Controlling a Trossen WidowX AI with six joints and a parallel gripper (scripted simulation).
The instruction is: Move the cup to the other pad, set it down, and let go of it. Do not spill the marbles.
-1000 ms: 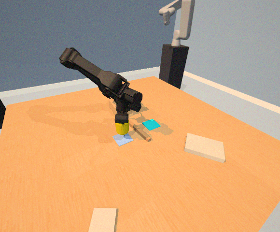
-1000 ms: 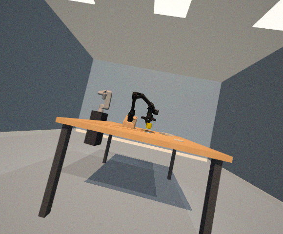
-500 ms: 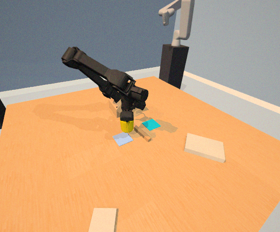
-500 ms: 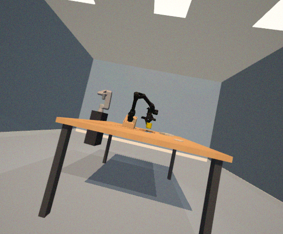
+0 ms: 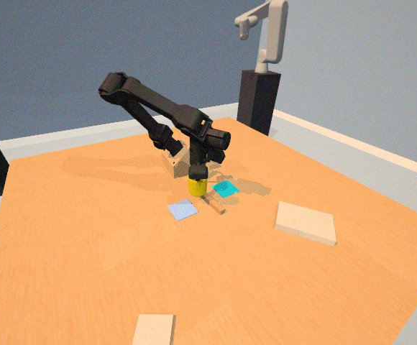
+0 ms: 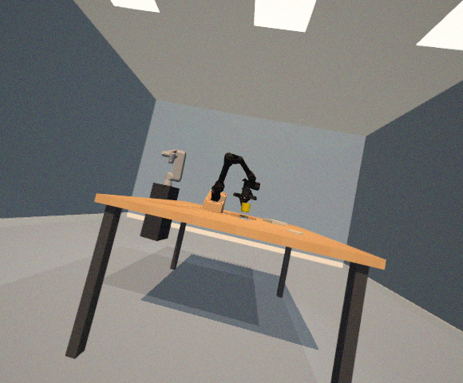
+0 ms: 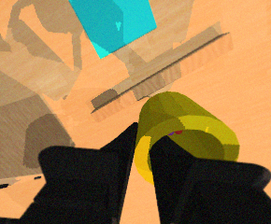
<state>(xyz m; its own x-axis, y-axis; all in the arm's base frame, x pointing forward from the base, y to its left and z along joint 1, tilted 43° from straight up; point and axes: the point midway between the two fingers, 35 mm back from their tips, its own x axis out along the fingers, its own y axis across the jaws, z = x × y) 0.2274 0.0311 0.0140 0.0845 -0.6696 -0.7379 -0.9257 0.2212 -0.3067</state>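
A yellow cup [image 5: 198,186] [image 6: 245,207] [image 7: 165,109] hangs in the air above the table, about upright. My gripper [image 5: 198,178] [image 6: 245,202] [image 7: 142,127] is shut on the cup's wall, one finger inside the cup and one outside. Small bits of red and purple, marbles, show inside the cup in the wrist view; the rest of the inside is hidden. The cyan pad [image 5: 225,188] [image 7: 121,23] lies flat on the table with nothing on it. The light blue pad [image 5: 182,210] also lies bare, in front of the cup in the top view.
A low wooden bar [image 5: 213,205] [image 7: 161,65] lies on the table between the two pads. A pale flat block [image 5: 305,223] lies to the right in the top view, and another pale block [image 5: 154,329] at its bottom edge. The arm's base box [image 6: 214,203] stands behind.
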